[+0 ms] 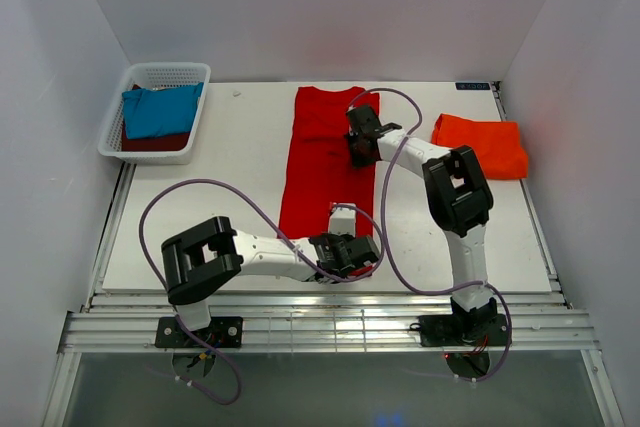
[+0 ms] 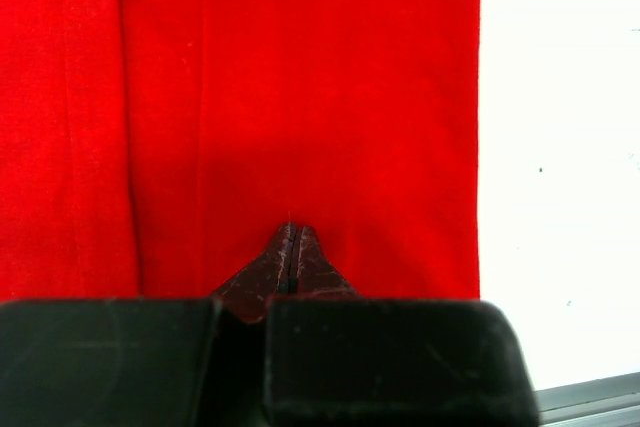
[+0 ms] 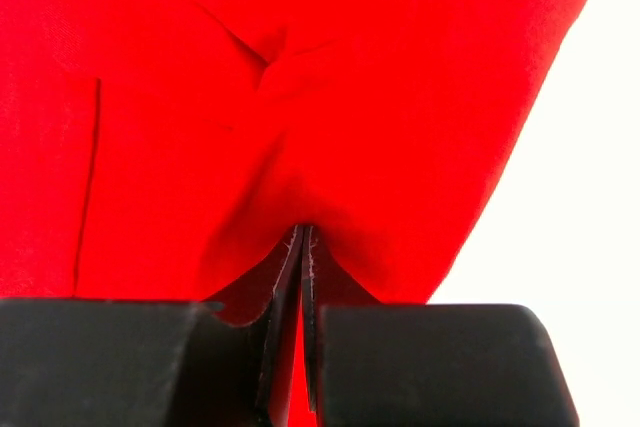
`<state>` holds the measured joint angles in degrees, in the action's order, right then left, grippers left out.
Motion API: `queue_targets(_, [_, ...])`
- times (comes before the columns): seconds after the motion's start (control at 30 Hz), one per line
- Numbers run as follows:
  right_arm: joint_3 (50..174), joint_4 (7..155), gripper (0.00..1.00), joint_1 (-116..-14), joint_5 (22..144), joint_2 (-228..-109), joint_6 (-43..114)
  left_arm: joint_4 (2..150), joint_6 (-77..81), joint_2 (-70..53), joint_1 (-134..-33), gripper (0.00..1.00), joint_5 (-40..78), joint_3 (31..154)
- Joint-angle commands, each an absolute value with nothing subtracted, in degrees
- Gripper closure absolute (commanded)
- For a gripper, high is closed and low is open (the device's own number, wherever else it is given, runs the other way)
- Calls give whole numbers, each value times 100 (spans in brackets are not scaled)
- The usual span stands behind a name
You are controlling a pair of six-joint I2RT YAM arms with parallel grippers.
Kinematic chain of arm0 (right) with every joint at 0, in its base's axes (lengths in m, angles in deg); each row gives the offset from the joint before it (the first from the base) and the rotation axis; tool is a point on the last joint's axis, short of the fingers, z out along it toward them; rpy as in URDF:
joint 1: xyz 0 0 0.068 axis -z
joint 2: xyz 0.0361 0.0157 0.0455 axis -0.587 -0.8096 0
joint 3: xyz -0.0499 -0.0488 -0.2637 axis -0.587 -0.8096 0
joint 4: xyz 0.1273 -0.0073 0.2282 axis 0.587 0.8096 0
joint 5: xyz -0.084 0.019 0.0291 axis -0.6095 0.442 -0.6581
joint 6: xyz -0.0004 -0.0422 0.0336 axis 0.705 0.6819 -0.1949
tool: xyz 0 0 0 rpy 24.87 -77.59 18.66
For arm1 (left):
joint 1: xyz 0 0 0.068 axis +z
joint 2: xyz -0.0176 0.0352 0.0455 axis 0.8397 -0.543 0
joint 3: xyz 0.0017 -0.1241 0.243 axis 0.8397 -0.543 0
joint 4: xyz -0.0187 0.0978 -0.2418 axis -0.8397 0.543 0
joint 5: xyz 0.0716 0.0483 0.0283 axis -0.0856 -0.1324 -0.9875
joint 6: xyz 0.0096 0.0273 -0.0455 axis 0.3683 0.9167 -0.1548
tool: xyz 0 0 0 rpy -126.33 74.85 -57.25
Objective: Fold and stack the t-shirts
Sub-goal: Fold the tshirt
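Note:
A bright red t-shirt (image 1: 325,162), folded into a long strip, lies down the middle of the white table (image 1: 220,197). My left gripper (image 1: 342,230) is at its near end. In the left wrist view its jaws (image 2: 291,230) are shut, with the tips over flat red cloth (image 2: 300,97). My right gripper (image 1: 358,155) is at the strip's far right edge. In the right wrist view it (image 3: 303,232) is shut on a raised, creased pinch of red cloth (image 3: 300,77). A folded orange-red t-shirt (image 1: 482,145) lies at the right.
A white mesh basket (image 1: 170,71) at the back left holds a teal-blue t-shirt (image 1: 160,110) over a dark maroon one (image 1: 155,142). White walls close in three sides. A metal rail (image 1: 320,309) runs along the near edge.

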<state>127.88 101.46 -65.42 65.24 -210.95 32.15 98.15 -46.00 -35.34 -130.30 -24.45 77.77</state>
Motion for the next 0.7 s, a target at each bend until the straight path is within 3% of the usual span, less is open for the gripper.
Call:
queue_targets(0.0, [12438, 10912, 92, -6495, 6339, -21155, 3185, 10352, -4653, -3287, -13112, 100, -2227, 7593])
queue_targets(0.13, [12166, 10492, 92, -6513, 6076, -20611, 3219, 10194, -4329, -3190, -13173, 100, -2508, 7847])
queue_targets(0.23, [11534, 9991, 81, -6609, 5708, -19666, 3307, 9809, -3644, -2962, -13182, 99, -2684, 8189])
queue_targets(0.33, [10971, 9629, 66, -6837, 5277, -18637, 3413, 9395, -3019, -2523, -13191, 62, -2903, 8322])
queue_targets(0.37, [10857, 9681, 59, -6994, 5154, -18397, 3413, 9367, -2948, -2400, -13182, 35, -2991, 8322])
queue_targets(0.43, [10410, 9795, 55, -7188, 5004, -17757, 3186, 9419, -2938, -1987, -13182, 20, -3289, 8226])
queue_targets(0.53, [9542, 9839, 49, -7724, 4784, -16940, 2598, 10050, -3420, -1513, -13156, 13, -3931, 7875])
queue_targets(0.67, [8677, 9980, 48, -8505, 4801, -16251, 1517, 11255, -4528, -1257, -12849, 26, -4302, 7314])
